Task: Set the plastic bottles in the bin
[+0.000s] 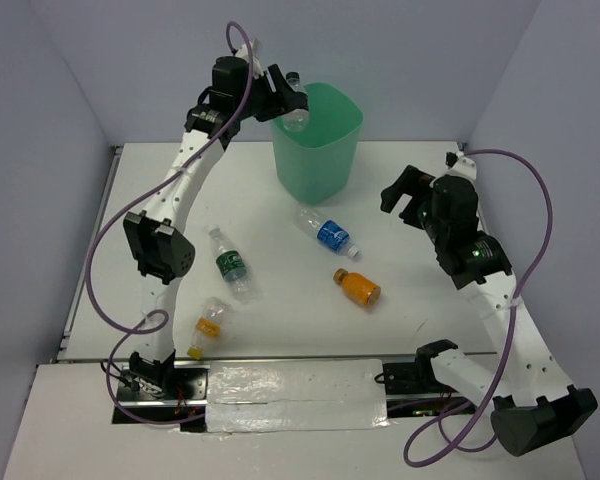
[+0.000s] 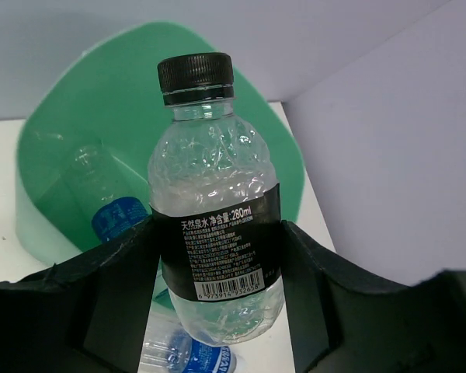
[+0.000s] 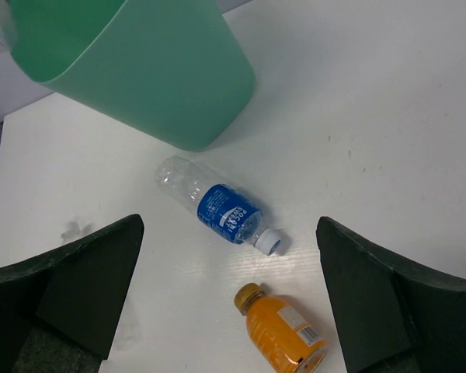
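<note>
My left gripper [image 1: 283,97] is shut on a clear bottle with a black cap and black label [image 2: 214,194], holding it over the near-left rim of the mint-green bin [image 1: 320,140]. In the left wrist view the fingers [image 2: 116,295] press both sides of the label. Four bottles lie on the table: blue label [image 1: 329,234], short orange [image 1: 358,287], dark green label [image 1: 230,264], orange-yellow label [image 1: 207,325]. My right gripper [image 1: 405,198] hangs open to the right of the bin, and its view shows the blue-label bottle [image 3: 217,210] and the orange one [image 3: 283,330] below it.
The bin [image 3: 155,70] stands at the back centre of the white table [image 1: 430,300]. Grey walls close in behind and on both sides. A silver taped strip [image 1: 295,385] runs along the near edge between the arm bases.
</note>
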`<state>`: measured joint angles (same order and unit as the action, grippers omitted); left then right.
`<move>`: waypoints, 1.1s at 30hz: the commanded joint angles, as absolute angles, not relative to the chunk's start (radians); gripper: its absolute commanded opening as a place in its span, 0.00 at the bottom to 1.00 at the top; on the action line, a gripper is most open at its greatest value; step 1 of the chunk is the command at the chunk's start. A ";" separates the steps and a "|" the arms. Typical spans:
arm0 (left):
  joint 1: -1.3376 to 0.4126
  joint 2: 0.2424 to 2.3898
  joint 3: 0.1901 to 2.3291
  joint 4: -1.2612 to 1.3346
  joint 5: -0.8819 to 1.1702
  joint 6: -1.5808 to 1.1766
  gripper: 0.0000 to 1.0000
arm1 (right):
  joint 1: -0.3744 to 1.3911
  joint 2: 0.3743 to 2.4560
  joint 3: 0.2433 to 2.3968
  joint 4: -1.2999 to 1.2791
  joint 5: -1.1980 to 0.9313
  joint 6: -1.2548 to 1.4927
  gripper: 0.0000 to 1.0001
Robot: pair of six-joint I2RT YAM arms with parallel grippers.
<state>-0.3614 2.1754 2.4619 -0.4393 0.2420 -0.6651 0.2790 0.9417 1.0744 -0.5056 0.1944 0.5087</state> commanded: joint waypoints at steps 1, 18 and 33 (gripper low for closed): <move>-0.377 2.206 2.519 -0.307 0.301 -0.761 0.67 | 0.288 0.910 1.100 -0.525 0.218 0.517 1.00; -0.387 2.018 2.461 -0.438 0.217 -0.675 0.99 | 0.288 0.887 1.083 -0.529 0.219 0.540 1.00; -0.387 1.455 1.524 -0.812 -0.319 -0.755 0.99 | 0.295 0.933 1.046 -0.506 0.224 0.557 1.00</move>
